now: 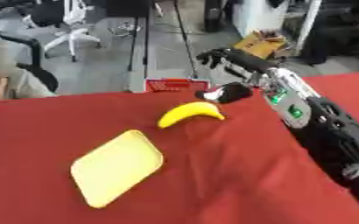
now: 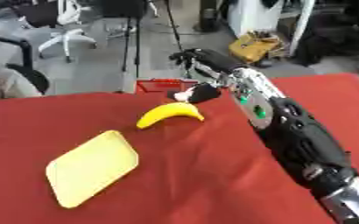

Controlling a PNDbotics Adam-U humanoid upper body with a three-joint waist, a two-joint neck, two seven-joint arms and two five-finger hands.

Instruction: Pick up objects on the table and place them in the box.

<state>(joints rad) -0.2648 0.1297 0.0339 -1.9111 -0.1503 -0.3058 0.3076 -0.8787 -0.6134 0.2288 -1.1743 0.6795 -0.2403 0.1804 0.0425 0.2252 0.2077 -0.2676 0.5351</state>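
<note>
- one banana (image 1: 188, 113), mid-frame on the red tabletop (image 1: 236, 175)
- one yellow tray (image 1: 117, 167), lower left
- one red box (image 1: 176, 84) past the far edge
- one right hand (image 1: 227, 57) above the box, fingers (image 1: 210, 57) open, holding nothing

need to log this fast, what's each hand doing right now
Right hand: reached past the table's far edge above the red box; it is open.
Left hand: not in view.

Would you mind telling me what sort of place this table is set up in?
Probably an office or lab workspace: a white swivel chair stands on the grey floor behind the red-covered table, and a yellowish cardboard box sits on the floor by dark equipment.
</note>
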